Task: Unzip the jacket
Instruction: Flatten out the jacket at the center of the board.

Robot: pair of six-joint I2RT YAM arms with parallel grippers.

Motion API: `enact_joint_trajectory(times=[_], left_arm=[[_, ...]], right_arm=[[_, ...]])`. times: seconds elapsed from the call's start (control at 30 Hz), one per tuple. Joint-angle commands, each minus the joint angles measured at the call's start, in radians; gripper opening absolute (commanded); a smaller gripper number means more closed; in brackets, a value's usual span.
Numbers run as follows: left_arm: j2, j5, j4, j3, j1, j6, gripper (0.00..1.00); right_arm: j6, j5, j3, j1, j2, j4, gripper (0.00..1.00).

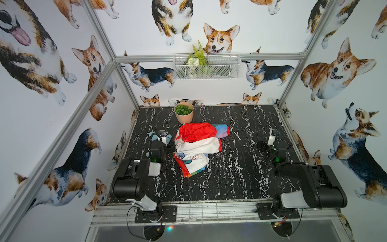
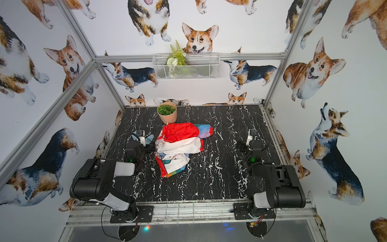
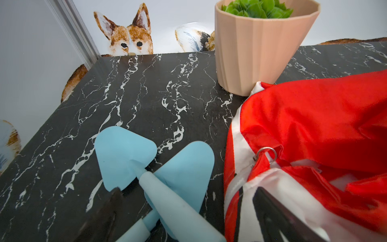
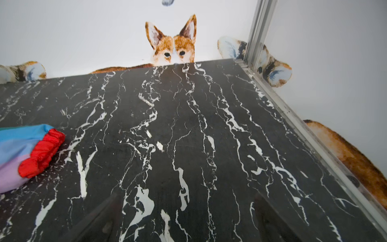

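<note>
The jacket [image 1: 196, 146] [image 2: 178, 146] lies crumpled in the middle of the black marble table, with its red hood [image 1: 196, 132] on top at the far side. White cartoon-printed cloth [image 1: 192, 159] is bunched nearer the front. A rainbow sleeve with a red cuff [image 4: 39, 153] sticks out to the right. In the left wrist view a small metal ring [image 3: 269, 152] sits on the white zipper edge under the hood. My left gripper [image 3: 186, 189] [image 1: 161, 140] stands open at the jacket's left edge, both fingers clear of the cloth. My right gripper [image 4: 187, 194] [image 1: 270, 140] is open over bare table, well right of the jacket.
Two crossed light-blue spatula-like tools lie on the table between my left fingers. A peach pot with a green plant [image 1: 183, 113] [image 3: 261, 48] stands just behind the hood. A white wire basket [image 1: 206, 67] hangs on the back rail. Metal frame posts edge the table.
</note>
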Motion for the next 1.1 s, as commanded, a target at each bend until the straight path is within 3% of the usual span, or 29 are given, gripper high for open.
enact_joint_trajectory(times=[0.0, 0.23, 0.33, 0.4, 0.53, 0.63, 0.67, 0.77, 0.83, 0.93, 1.07], left_arm=[[0.003, -0.013, 0.002, 0.01, 0.0, 0.006, 1.0], [0.002, -0.023, 0.004, 0.008, -0.003, 0.011, 1.0], [-0.022, -0.22, 0.02, -0.005, -0.055, 0.008, 1.0], [-0.068, -0.276, -0.007, -0.009, -0.074, 0.012, 1.0], [-0.212, -0.393, -0.243, 0.056, -0.127, 0.012, 1.0], [-0.299, -0.62, -0.469, 0.125, -0.151, -0.17, 1.0], [-0.326, -0.64, -0.574, 0.159, -0.151, -0.232, 1.0], [-0.372, -0.623, -0.749, 0.217, -0.149, -0.372, 1.0], [-0.383, -0.532, -0.806, 0.242, -0.148, -0.442, 1.0], [-0.38, -0.356, -0.835, 0.253, -0.148, -0.507, 1.0], [-0.382, -0.296, -0.904, 0.271, -0.19, -0.52, 1.0]], right_arm=[[-0.013, -0.004, 0.0, 0.0, 0.011, 0.034, 1.0], [-0.012, -0.007, -0.005, 0.001, 0.01, 0.048, 0.99], [-0.021, 0.007, -0.025, 0.014, -0.05, 0.038, 0.99], [-0.04, 0.042, -0.014, 0.046, -0.144, -0.065, 1.0], [-0.039, -0.017, 0.084, 0.063, -0.309, -0.36, 1.0], [0.089, -0.022, 0.094, 0.063, -0.397, -0.376, 1.0], [0.182, 0.002, 0.099, 0.063, -0.427, -0.391, 0.99], [0.438, 0.133, 0.148, 0.062, -0.491, -0.601, 0.99], [0.563, 0.2, 0.186, 0.059, -0.513, -0.753, 0.99], [0.586, 0.064, 0.148, 0.045, -0.542, -0.714, 0.99], [0.636, -0.099, 0.133, 0.04, -0.56, -0.707, 0.99]])
